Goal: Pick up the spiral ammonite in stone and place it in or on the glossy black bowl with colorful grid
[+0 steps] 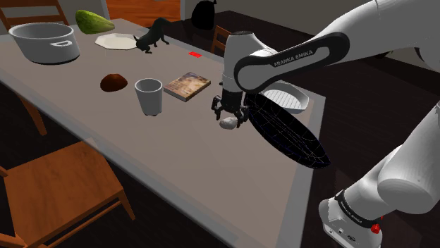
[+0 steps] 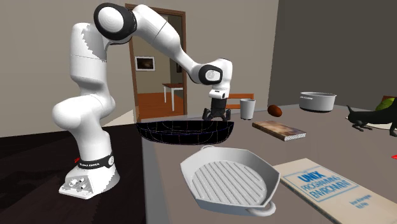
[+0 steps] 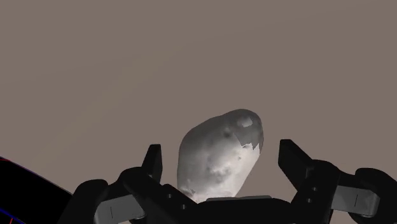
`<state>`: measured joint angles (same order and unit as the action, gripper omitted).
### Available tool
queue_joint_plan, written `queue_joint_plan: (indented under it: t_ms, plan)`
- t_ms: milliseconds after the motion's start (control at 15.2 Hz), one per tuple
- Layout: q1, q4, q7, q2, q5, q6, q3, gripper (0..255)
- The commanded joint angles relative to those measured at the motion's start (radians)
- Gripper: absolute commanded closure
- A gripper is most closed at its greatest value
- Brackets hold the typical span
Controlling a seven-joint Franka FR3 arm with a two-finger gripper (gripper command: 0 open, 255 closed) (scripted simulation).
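The black fingers (image 3: 153, 167) are spread, nothing gripped, either side of the lumpy mottled grey-white stone ammonite (image 3: 219, 159), which lies on the matte grey-brown counter (image 3: 191, 57). If the fingers are closed off-centre, its rounded flanks could be squeezed out sideways. Just beside it, the shallow glossy black bowl with thin coloured grid lines (image 1: 285, 134) could be clipped.

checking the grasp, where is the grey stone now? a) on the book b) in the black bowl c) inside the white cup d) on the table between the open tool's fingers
d: the stone lies on the table with the tool open around it, neither finger touching it.
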<state>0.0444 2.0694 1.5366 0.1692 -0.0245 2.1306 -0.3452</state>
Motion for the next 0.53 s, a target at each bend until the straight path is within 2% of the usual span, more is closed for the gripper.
queue_joint_plan:
  t_ms: [0,264,330,462]
  plan:
    - [0.000,0.001,0.000,0.001,0.000,0.002,0.000,0]
    - [0.000,0.001,0.000,0.001,0.000,0.002,0.000,0]
    - [0.000,0.001,0.000,0.001,0.000,0.002,0.000,255]
    - [0.000,0.000,0.000,0.001,0.000,0.002,0.000,255]
